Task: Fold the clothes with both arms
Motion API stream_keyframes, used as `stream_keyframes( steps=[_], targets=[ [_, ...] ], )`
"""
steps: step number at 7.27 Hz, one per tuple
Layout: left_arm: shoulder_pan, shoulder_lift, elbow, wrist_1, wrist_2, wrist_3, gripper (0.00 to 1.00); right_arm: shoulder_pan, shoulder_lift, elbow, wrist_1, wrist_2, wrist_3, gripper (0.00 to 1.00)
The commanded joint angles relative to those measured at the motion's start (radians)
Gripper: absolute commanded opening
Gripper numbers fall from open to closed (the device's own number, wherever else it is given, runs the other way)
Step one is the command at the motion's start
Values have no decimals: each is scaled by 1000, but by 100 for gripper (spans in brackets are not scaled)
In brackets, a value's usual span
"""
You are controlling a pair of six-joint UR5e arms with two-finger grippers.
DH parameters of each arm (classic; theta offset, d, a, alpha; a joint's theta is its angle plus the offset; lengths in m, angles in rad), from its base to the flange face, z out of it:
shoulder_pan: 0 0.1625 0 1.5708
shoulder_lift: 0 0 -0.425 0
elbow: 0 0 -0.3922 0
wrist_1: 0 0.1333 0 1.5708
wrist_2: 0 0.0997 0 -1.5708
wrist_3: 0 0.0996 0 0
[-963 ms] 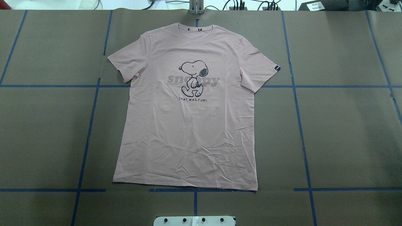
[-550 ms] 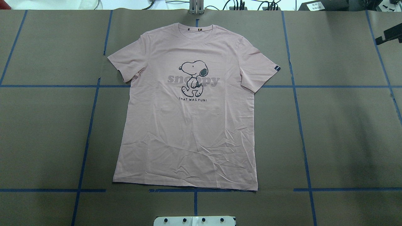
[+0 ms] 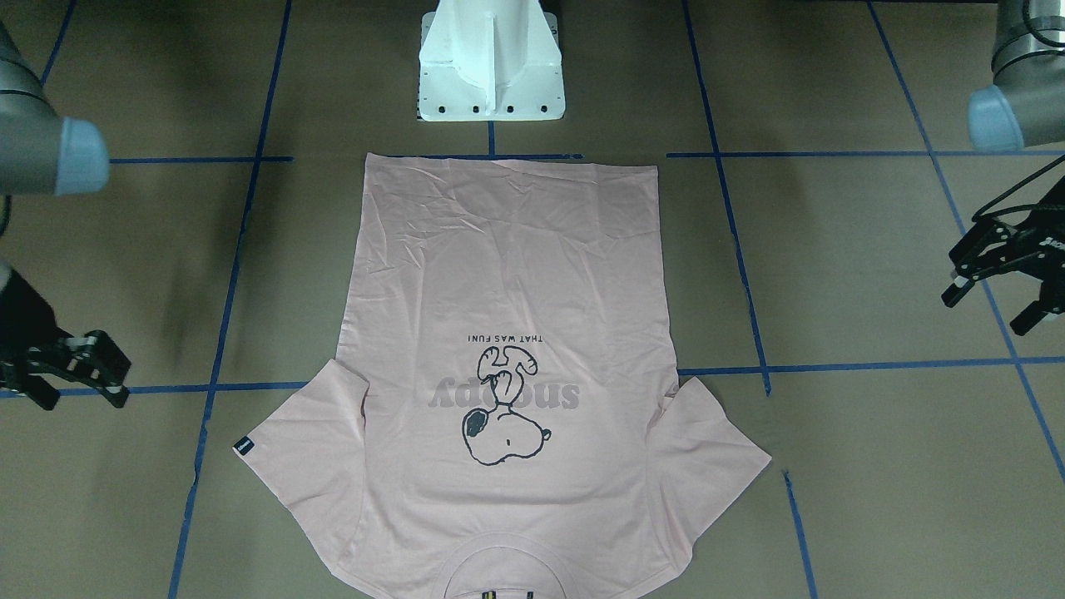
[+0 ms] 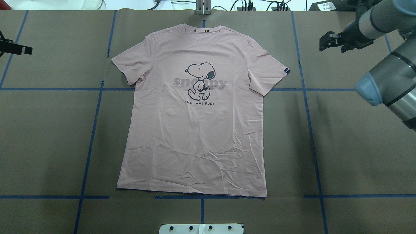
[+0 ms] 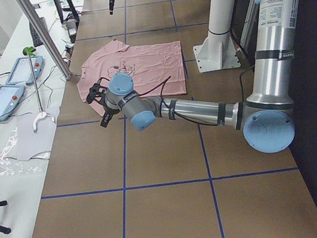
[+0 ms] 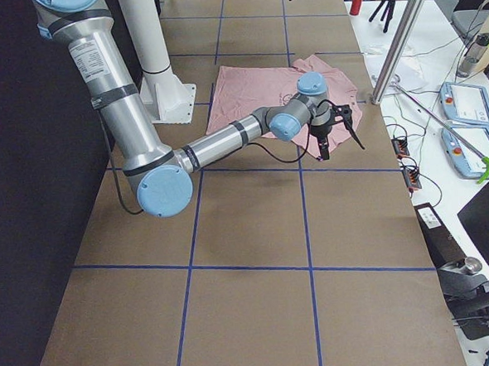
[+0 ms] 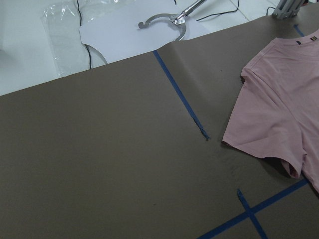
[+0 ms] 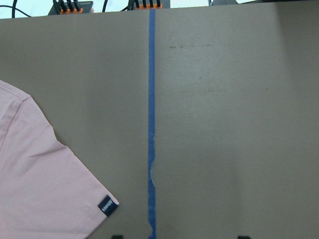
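Nearest the robot, a white pedestal base is seen at the edge of the brown tabletop, which is crossed by blue tape lines. Just beyond the base, a pale pink T-shirt is laid flat, print side up. Its hem is set toward the base and its collar toward the far side, and the nearer half is creased. A black-outline dog print with grey lettering is shown on the chest. A small dark sleeve tag is carried on the right sleeve. Farther out, about level with the sleeves, the left fingers are held above the tabletop well to the left of the shirt, spread apart and empty. The right fingers are held to the right of the tagged sleeve, apart from it, likewise parted with nothing gripped.
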Motion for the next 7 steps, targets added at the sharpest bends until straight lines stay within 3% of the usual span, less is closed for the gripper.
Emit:
stream_keyframes(
  steps=[1, 2, 4, 7],
  targets=[
    [34, -11, -2, -18, 15, -38, 88, -110, 69, -121, 140, -107, 158, 70],
    [39, -13, -3, -14, 15, -36, 98, -138, 71, -139, 163, -121, 169, 64],
    [42, -13, -3, -18, 18, -36, 98, -183, 89, -207, 183, -210, 191, 55],
    [53, -11, -2, -22, 53, -36, 99, -192, 100, -277, 233, -228, 188, 53]
  ],
)
